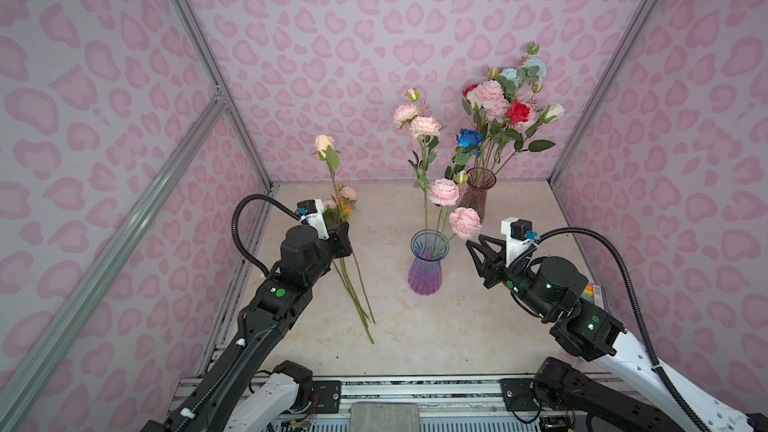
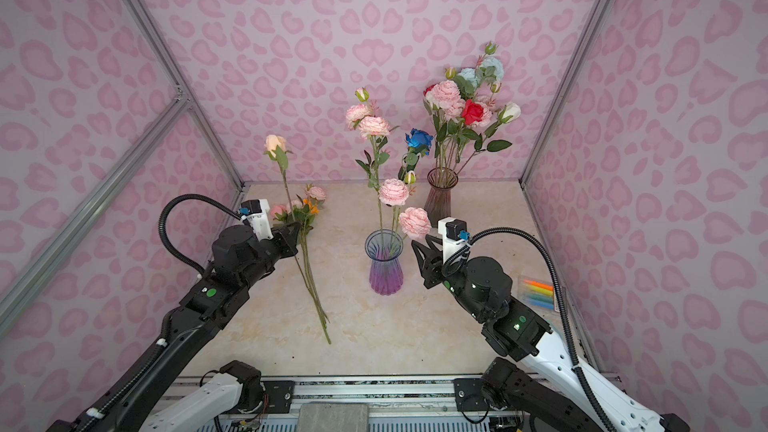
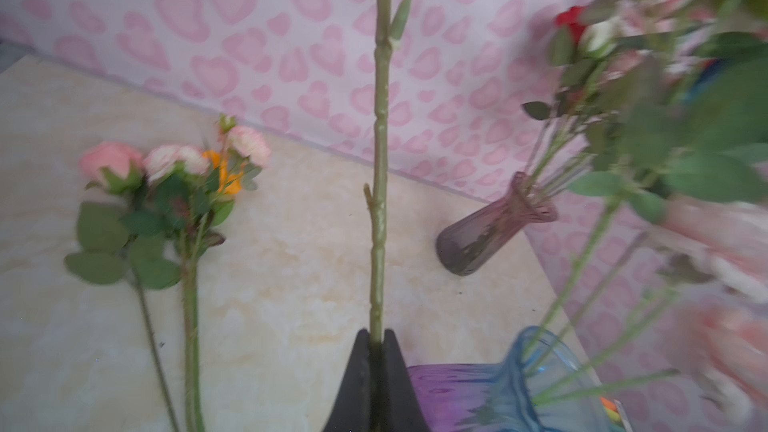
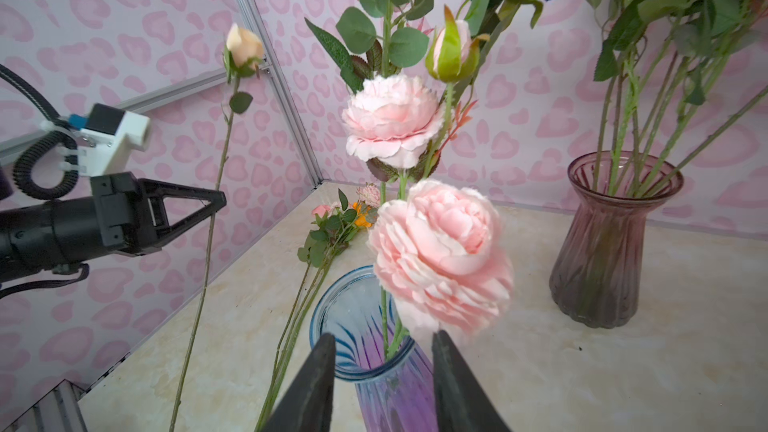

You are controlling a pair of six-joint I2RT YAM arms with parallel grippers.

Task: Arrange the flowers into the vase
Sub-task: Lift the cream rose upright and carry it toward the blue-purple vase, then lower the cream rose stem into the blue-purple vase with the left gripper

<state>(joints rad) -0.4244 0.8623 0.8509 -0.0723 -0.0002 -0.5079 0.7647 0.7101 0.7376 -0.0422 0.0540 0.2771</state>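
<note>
Scene state, both top views. At centre left of the frame the left gripper has its jaws pinched narrow on the stem of the cream rose. The left wrist view confirms it: fingers are closed on the green stem with no gap. The rose stands nearly upright, long axis vertical in frame, head pointing up against the back wall, cut end down past the gripper. Whether the stem foot touches the table: cannot tell.

At frame centre the blue-to-purple vase stands upright. It holds the pink peony spray. Stems rise steeply from the mouth, heads up, and the lowest bloom leans right, past the rim.

At centre right the right gripper sits just beside that lowest bloom, tips pointing left toward the vase. Its jaws stand apart at a moderate width. The right wrist view shows nothing clamped between them, and the vase mouth is visible through the gap.

Left of the vase, loose flowers lie flat on the table and run under the left gripper. Their long axis is diagonal, heads at the upper-left end, cut ends toward lower centre.

At the back, right of centre, the mauve vase stands upright. It holds a mixed bunch with pink, red, blue, pale blue and white heads, stems fanning upward.
</note>
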